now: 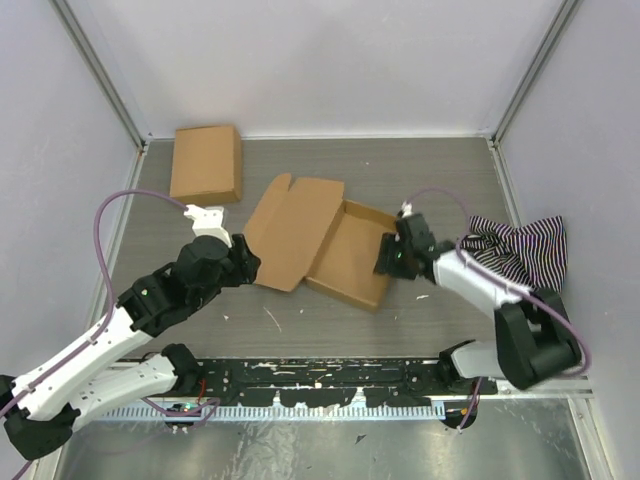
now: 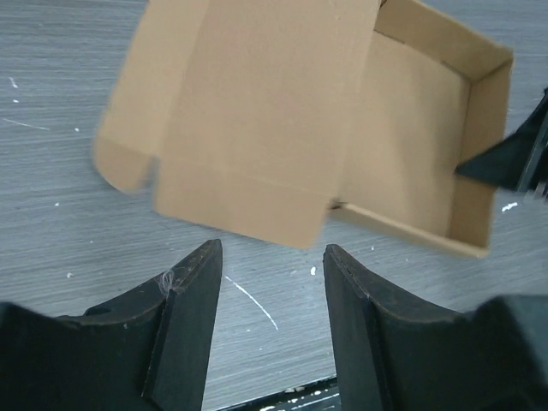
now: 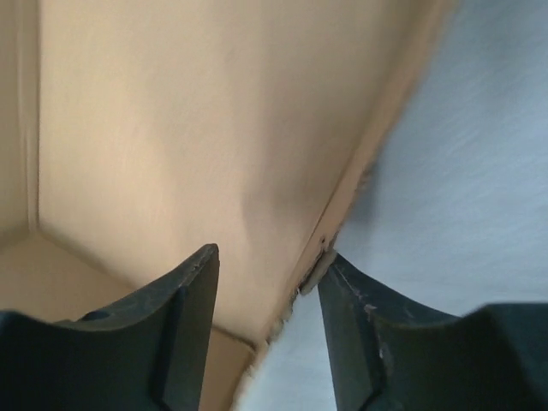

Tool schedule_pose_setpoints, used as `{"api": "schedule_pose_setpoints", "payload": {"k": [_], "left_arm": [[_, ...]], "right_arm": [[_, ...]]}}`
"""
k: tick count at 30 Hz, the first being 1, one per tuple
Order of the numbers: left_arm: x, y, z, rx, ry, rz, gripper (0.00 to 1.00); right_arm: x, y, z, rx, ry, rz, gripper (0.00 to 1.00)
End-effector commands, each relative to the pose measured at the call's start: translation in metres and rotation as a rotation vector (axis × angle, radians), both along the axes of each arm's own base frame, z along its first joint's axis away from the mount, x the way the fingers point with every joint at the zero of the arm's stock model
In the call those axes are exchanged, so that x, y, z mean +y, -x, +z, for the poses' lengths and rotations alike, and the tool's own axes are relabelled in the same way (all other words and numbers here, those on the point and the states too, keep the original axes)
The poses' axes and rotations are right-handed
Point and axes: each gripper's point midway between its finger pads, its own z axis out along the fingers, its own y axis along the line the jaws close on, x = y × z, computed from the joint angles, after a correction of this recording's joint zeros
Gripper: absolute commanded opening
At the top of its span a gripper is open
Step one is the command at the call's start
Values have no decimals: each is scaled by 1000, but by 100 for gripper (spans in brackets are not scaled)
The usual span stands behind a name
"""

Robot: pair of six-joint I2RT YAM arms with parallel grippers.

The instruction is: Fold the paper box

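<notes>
The paper box (image 1: 352,258) lies mid-table as a shallow brown tray with its walls up. Its large lid flap (image 1: 295,230) is open and leans to the left. My left gripper (image 1: 245,262) is open and empty, just short of the lid's near-left edge; in the left wrist view the lid (image 2: 257,111) lies beyond the fingertips (image 2: 205,257). My right gripper (image 1: 388,258) is open and straddles the tray's right wall (image 3: 342,205), one finger inside the tray, the other finger (image 3: 342,282) touching the wall from outside.
A smaller closed brown box (image 1: 206,163) sits at the back left. A striped cloth (image 1: 520,248) lies crumpled at the right. Frame posts stand at the back corners. A black rail (image 1: 330,385) runs along the near edge.
</notes>
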Motion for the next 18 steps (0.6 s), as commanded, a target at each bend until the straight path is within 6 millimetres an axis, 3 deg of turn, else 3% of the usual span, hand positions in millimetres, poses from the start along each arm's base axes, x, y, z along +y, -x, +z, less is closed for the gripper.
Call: {"api": "schedule_pose_setpoints", "payload": {"k": [1,3,5,8,11,14,16,18], "left_arm": [[-19,1,5,14,81,-47,57],[-20,4,0,38,89,-48,57],[-19,6,-5,49,89,-42,58],[-9,5,-13,41,69,-1,60],[1,-8,-13,-9,30,62,65],[10,-43,-8,-60,-46,151,72],[-2,-76,-2,-15,0,116,72],[-9,-109,-12,101,69,82,67]], "right_arm": [[89,60,25,-19,-373,16,58],[118,90,39,-35,-457,65,65],[132,116,50,-54,-454,101,71],[115,121,62,-107,-346,78,74],[93,110,83,-182,-231,51,74],[84,101,101,-232,-171,47,75],[78,91,113,-283,-125,37,75],[75,76,131,-352,-64,37,77]]}}
